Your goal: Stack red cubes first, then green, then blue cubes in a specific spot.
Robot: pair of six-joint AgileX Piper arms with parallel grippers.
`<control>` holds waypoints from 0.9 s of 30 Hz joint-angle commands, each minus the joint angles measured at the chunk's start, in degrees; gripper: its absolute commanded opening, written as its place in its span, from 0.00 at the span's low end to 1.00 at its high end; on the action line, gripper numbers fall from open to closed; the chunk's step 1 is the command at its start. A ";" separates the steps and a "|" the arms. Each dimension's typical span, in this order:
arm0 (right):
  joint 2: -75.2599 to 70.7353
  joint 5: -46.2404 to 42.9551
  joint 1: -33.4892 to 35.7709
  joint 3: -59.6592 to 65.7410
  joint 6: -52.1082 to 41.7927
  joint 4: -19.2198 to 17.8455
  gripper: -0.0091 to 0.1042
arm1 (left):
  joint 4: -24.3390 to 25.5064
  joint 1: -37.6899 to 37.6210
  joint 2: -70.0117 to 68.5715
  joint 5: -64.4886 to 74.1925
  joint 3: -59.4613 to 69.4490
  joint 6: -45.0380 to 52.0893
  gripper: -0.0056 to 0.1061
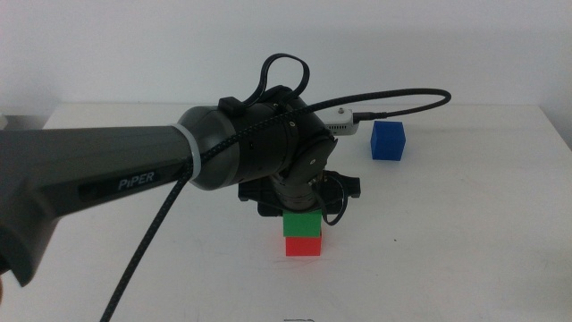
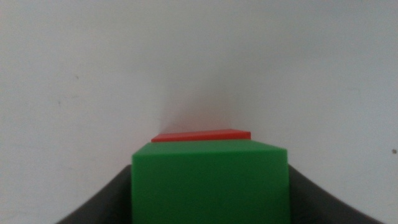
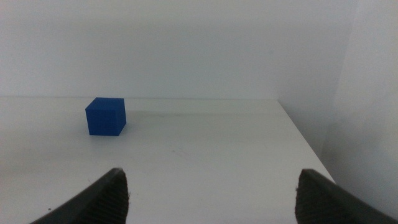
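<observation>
The green cube (image 1: 302, 224) sits squarely on the red cube (image 1: 303, 246) near the table's front middle. My left gripper (image 1: 302, 211) comes down over this stack from the left and is shut on the green cube (image 2: 210, 186), with a dark jaw against each side. Only a thin strip of the red cube (image 2: 202, 135) shows beyond the green one. The blue cube (image 1: 388, 140) stands alone on the table at the back right, and again ahead of my right gripper (image 3: 214, 196). That gripper is open and holds nothing. It is out of the middle view.
The white table (image 1: 465, 233) ends at a far edge just behind the blue cube (image 3: 106, 116), with a white wall beyond. The left arm's black cable (image 1: 402, 94) arcs above and past the blue cube in the middle view.
</observation>
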 commanded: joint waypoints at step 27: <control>-0.83 -4.35 -0.16 -1.23 -0.54 -0.71 0.91 | -5.51 0.20 -29.86 12.47 -1.45 31.27 0.89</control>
